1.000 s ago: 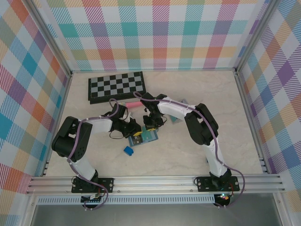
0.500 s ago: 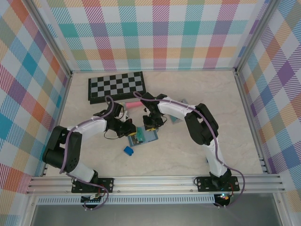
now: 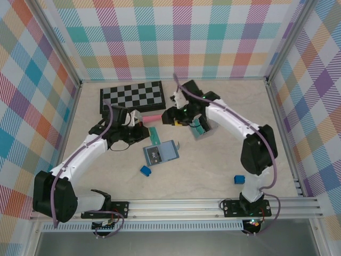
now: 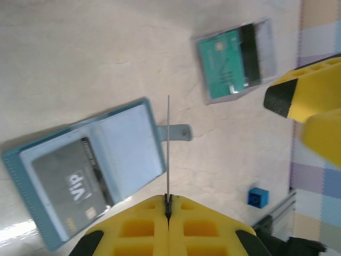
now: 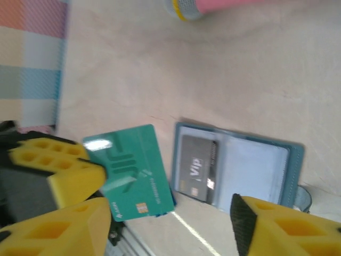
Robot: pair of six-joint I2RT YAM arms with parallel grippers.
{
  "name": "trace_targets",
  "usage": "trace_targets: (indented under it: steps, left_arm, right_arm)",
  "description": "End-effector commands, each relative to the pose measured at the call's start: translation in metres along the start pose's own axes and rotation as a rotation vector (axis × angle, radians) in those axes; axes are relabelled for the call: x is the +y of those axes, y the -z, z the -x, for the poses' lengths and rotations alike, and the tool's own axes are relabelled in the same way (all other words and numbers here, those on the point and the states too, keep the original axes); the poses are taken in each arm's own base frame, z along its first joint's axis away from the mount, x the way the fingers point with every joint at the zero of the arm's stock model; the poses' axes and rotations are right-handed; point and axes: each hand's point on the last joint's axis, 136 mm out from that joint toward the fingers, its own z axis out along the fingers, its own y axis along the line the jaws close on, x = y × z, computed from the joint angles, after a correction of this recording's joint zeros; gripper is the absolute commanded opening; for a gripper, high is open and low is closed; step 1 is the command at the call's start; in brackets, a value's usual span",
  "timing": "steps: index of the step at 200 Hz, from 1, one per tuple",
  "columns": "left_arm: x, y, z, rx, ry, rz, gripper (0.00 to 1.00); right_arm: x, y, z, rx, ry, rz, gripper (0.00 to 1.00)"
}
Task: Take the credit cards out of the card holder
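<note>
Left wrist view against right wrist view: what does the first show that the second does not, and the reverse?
Left wrist view, not the right wrist one: the grey box with teal contents and a small blue block. Right wrist view, not the left wrist one: the end of a pink object and the printed face of the green card, which the left wrist view gives as a thin edge in the shut left tool. Both: the open card holder with a grey Vip card in its pocket.

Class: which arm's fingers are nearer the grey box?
Right. The right fingers hover beside the grey box; the left fingers, pinching a card, are farther off, by the card holder.
</note>
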Motion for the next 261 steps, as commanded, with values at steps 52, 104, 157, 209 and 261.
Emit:
trace_targets:
  steps: [52,104,157,209,261]
  left_arm:
    - [-0.089,0.03,0.038,-0.061,0.076,-0.368,0.0]
    - [-0.1,0.025,0.049,-0.041,0.129,-0.408,0.0]
    - [-0.102,0.024,0.049,-0.033,0.133,-0.429,0.0]
    - [-0.098,0.021,0.047,-0.029,0.129,-0.42,0.0]
    - [-0.092,0.017,0.044,-0.021,0.131,-0.402,0.0]
  right_arm:
    - [0.04,0.05,0.002,0.025,0.016,0.407,0.74]
    - [0.052,0.055,0.002,0.047,0.015,0.484,0.65]
    - [0.055,0.052,0.0,0.073,-0.001,0.524,0.5]
    - [0.051,0.045,0.004,0.081,-0.032,0.549,0.23]
    - [0.057,0.049,0.005,0.081,-0.025,0.573,0.11]
